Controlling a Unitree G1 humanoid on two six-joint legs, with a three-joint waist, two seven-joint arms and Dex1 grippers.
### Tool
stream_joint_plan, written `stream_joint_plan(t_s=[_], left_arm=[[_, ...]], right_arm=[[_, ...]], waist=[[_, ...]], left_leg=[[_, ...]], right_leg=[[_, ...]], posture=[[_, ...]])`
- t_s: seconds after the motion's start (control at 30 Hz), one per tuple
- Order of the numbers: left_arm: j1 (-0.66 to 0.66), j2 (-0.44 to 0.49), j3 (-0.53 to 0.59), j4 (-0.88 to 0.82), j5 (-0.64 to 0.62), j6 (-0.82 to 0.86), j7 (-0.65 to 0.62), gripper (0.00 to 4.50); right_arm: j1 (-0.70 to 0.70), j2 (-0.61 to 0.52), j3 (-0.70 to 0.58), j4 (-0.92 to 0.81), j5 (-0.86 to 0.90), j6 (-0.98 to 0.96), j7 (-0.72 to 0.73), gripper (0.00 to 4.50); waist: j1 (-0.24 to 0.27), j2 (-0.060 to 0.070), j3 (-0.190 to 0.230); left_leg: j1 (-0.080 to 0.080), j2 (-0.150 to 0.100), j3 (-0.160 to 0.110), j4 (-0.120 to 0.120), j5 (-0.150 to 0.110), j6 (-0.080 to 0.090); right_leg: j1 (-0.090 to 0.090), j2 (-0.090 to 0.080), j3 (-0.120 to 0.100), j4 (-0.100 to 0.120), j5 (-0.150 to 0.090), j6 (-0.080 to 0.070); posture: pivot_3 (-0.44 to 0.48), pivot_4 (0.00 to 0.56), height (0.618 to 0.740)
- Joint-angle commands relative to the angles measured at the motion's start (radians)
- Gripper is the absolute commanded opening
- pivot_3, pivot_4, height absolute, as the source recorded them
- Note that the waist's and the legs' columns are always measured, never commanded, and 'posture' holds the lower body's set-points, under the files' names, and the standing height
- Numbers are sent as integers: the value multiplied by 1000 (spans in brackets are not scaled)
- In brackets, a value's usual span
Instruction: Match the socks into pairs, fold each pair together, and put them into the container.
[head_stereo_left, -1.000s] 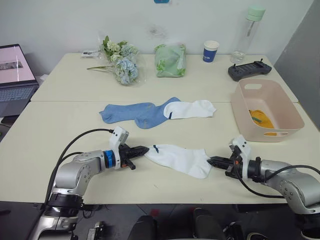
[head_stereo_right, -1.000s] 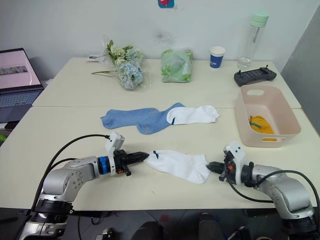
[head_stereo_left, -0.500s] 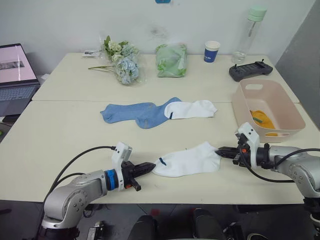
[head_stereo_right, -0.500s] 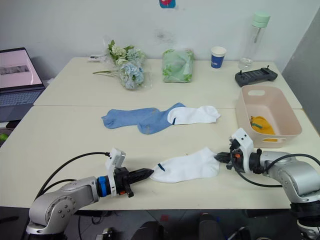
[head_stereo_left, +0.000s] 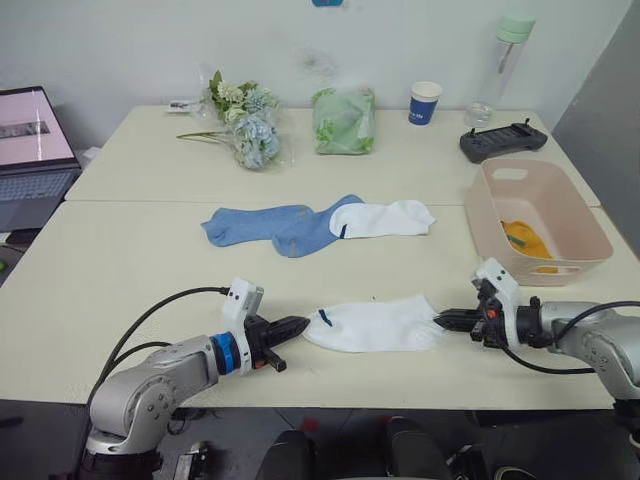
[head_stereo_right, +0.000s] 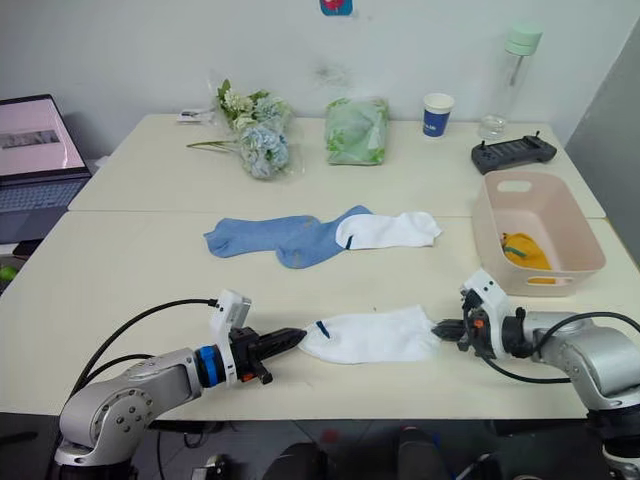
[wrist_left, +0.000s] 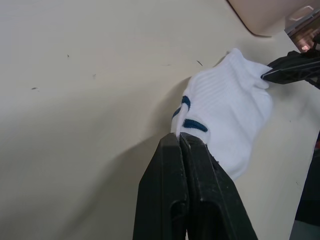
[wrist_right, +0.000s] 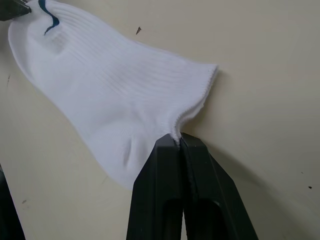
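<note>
Left claw pinching white sock at one end, right claw clamping the opposite end

Socks on tabletop: two white, two light blue. One yellow bundle inside one pink container. One cup, one bottle.

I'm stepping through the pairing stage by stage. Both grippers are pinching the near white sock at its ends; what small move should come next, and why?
Probably open both grippers and let go of the near white sock, now that it lies straightened flat on the table. Its mate lies farther up the table, partly overlapping a light blue sock, and the pair must be together before folding.
</note>
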Motion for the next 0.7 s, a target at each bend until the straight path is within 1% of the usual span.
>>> stream_joint_plan(t_s=[0.03, 0.13, 0.23, 0.33, 0.6, 0.63, 0.7], left_arm=[[-11, 15, -7, 5, 7, -26, -17, 0], [-16, 18, -8, 16, 10, -30, -22, 0], [-19, 24, -22, 37, 29, -42, -27, 0], [-33, 19, -27, 50, 35, -54, -27, 0], [-33, 27, -54, 58, 56, -77, -42, 0], [-28, 34, -60, 54, 63, -93, -59, 0], [-19, 37, -57, 51, 61, -104, -70, 395]], right_arm=[[10, -2, -32, -33, 21, 2, -2, 42], [13, 6, -57, -48, 49, 36, -23, 42], [29, -1, -55, -73, 65, 54, -19, 42], [-3, 22, -73, -63, 67, 58, -59, 42], [-6, 4, -39, -51, 43, 56, -73, 42], [-6, 1, -38, -51, 39, 51, -72, 254], [-5, 4, -45, -48, 31, 25, -71, 687]], waist=[[0, 0, 0], [0, 0, 0], [0, 0, 0], [0, 0, 0], [0, 0, 0], [0, 0, 0], [0, 0, 0]], left_leg=[[0, 0, 0, 0, 0, 0], [0, 0, 1, 0, 0, 0], [0, 0, 0, 0, 0, 0], [0, 0, 0, 0, 0, 0], [0, 0, 0, 0, 0, 0], [0, 0, 0, 0, 0, 0], [0, 0, 0, 0, 0, 0]], right_leg=[[0, 0, 0, 0, 0, 0], [0, 0, 1, 0, 0, 0], [0, 0, 0, 0, 0, 0], [0, 0, 0, 0, 0, 0], [0, 0, 0, -1, 0, 0], [0, 0, 0, -1, 0, 0], [0, 0, 0, -1, 0, 0]], posture=[[0, 150, 740], [0, 150, 740], [0, 150, 740], [0, 150, 740], [0, 150, 740], [0, 150, 740], [0, 150, 740]])
